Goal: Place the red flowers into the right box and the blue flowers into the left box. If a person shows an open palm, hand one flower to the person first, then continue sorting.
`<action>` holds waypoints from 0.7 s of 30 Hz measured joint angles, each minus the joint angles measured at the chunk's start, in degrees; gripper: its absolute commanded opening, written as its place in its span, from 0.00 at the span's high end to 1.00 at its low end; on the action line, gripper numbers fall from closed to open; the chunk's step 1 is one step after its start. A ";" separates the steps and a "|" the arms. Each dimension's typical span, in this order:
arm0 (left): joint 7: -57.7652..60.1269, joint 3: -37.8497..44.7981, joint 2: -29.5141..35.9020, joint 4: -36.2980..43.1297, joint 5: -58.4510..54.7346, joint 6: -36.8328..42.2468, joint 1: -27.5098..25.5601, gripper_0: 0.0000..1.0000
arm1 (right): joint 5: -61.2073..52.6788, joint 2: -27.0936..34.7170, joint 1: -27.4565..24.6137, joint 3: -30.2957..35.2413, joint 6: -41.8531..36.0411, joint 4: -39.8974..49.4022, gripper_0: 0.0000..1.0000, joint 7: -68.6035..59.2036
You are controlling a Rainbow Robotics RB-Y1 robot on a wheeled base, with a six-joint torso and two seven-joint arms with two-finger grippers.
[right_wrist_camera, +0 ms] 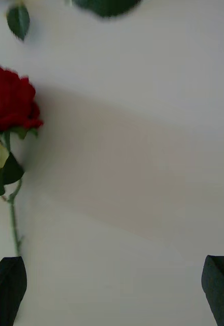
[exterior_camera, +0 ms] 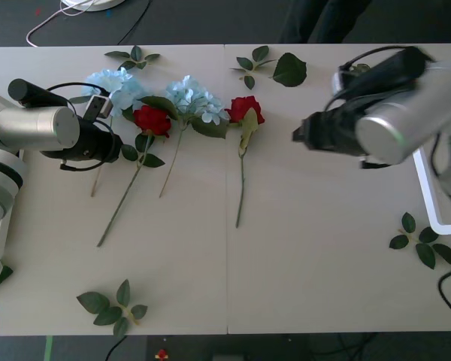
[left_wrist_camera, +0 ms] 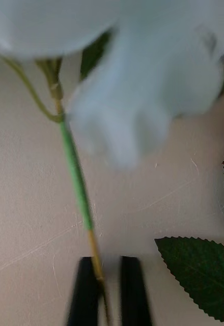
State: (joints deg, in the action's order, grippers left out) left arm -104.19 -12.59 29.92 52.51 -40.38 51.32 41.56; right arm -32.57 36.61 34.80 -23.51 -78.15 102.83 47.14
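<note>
We see a matt, smooth pale bench (exterior_camera: 301,248), soft cloth-like blue flowers (exterior_camera: 113,86) and red flowers (exterior_camera: 152,120), brushed silver metal arms, and a glossy white plastic right box (exterior_camera: 430,203).

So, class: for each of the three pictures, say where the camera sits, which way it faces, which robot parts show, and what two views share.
Front view: above the arms, facing forward and down at the table; both arms show.
Right wrist view: on the right arm, facing the table; the right pincer is open, a red rose ahead.
Left wrist view: on the left arm; the left pincer is closed on a blue flower stem.
Shared: the red rose shows in front and right wrist views.
</note>
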 measured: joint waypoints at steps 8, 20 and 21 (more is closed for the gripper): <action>0.00 0.00 0.00 -0.08 0.00 0.00 -0.01 1.00 | 4.79 -7.64 5.86 -6.70 0.47 -8.83 0.00 -2.37; 0.00 3.35 1.19 -0.40 -1.31 0.31 0.53 1.00 | 11.98 -18.55 13.19 -10.48 12.46 -32.10 0.00 -2.38; 0.00 4.81 1.48 -0.39 -1.44 1.38 0.84 1.00 | 12.33 -19.42 13.85 -10.48 13.46 -34.07 0.00 -2.38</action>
State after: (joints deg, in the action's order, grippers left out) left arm -104.19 -7.78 31.41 52.12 -41.82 52.70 42.39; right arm -20.24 17.18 48.65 -34.00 -64.69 68.76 44.75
